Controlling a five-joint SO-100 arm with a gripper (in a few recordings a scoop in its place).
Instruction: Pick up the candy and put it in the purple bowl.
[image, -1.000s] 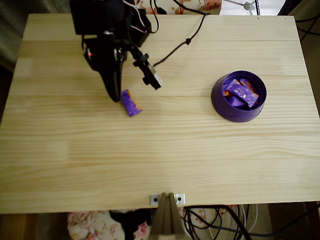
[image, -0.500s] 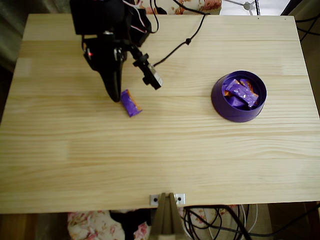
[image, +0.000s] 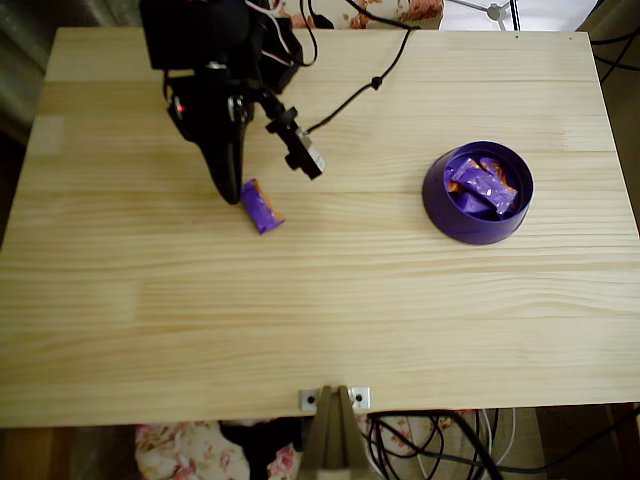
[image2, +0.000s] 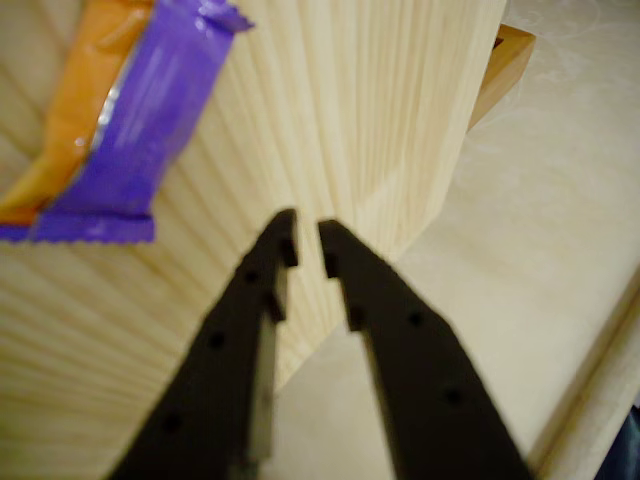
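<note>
Nothing moved: shiny crimped candy (image: 261, 206) beside claw (image: 232, 196).

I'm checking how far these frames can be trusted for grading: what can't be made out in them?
- Overhead view: the tool is dark against the arm; whether its tip touches the candy can't be told.
- Overhead view: the purple bowl holds overlapping candies; their count is unclear.
- Wrist view: the candy is blurred and cut off by the left edge; print unreadable.
</note>
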